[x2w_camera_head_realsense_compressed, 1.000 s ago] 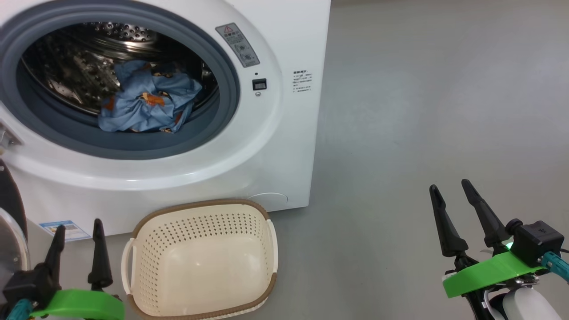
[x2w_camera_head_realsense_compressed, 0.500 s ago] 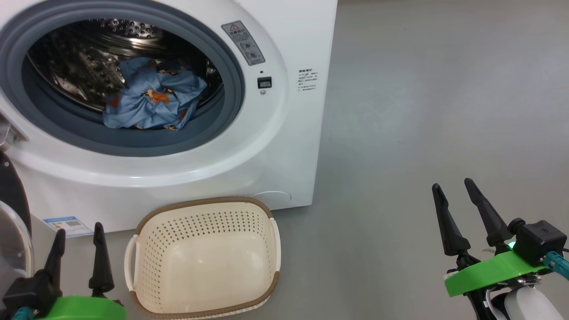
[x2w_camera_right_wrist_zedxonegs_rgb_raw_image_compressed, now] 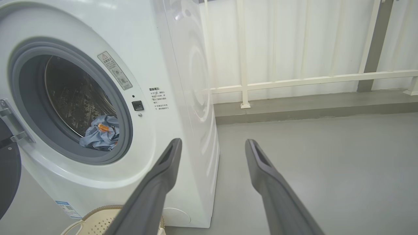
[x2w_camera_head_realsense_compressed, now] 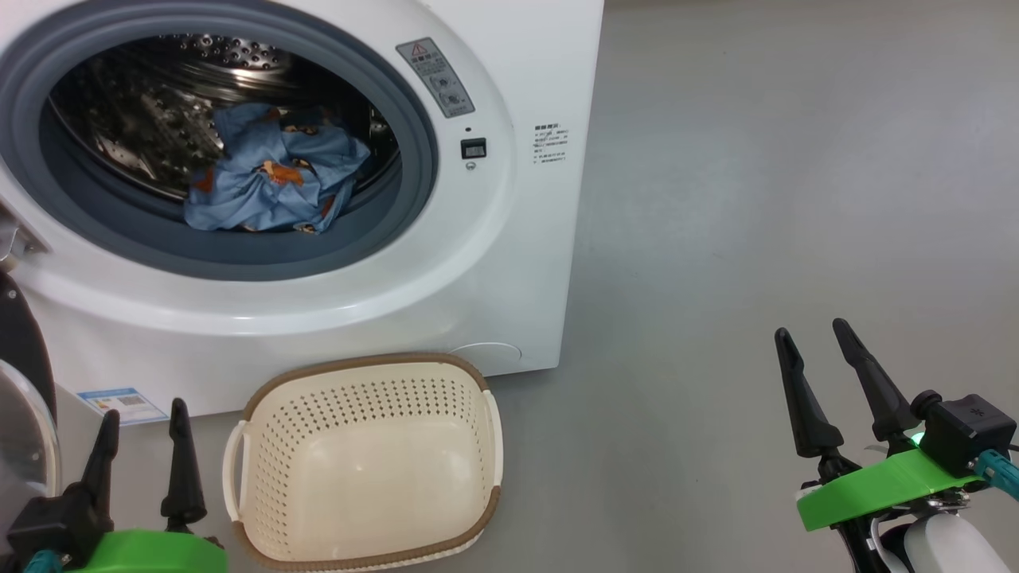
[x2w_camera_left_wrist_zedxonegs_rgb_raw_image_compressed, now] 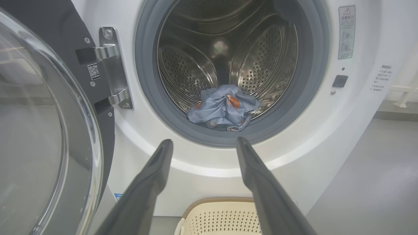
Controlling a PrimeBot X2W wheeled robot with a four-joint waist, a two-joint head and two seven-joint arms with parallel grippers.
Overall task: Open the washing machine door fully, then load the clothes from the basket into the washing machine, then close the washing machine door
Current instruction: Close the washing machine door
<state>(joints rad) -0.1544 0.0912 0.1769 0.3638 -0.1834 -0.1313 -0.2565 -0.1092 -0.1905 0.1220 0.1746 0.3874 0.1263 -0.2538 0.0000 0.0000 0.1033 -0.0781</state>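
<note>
- Since a second ago the whole head view has slid a little to the right, which is the camera moving. The washer, basket and clothes keep their places relative to one another. Both claws stay as wide apart as before.
- Far left: the door [x2w_camera_head_realsense_compressed: 17, 350] is swung open on its metal hinge [x2w_camera_left_wrist_zedxonegs_rgb_raw_image_compressed: 112, 65]. It has a glossy black rim and a bulging clear glass window.
- Lower left: the left claw [x2w_camera_head_realsense_compressed: 143, 408] has its two dark fingers spread apart and grips nothing. It sits just left of the basket and in front of the blue label [x2w_camera_head_realsense_compressed: 119, 403].
- Centre bottom: the basket [x2w_camera_head_realsense_compressed: 350, 363] stands on the grey floor [x2w_camera_head_realsense_compressed: 756, 199], close against the washer's front. It is cream with punched holes and a brown rim, and its bare bottom shows.
- Upper left to centre: the washer [x2w_camera_head_realsense_compressed: 509, 263] is white, with a grey rubber ring around a shiny, holed steel drum [x2w_camera_head_realsense_compressed: 159, 119].
- The clothes [x2w_camera_head_realsense_compressed: 271, 187] lie crumpled at the drum's front, on its low side just behind the rubber ring. They are light blue with orange and brown prints.
- Lower right: the right claw [x2w_camera_head_realsense_compressed: 810, 328] has its fingers spread apart and holds nothing. It is over bare floor, well apart from the washer.
</note>
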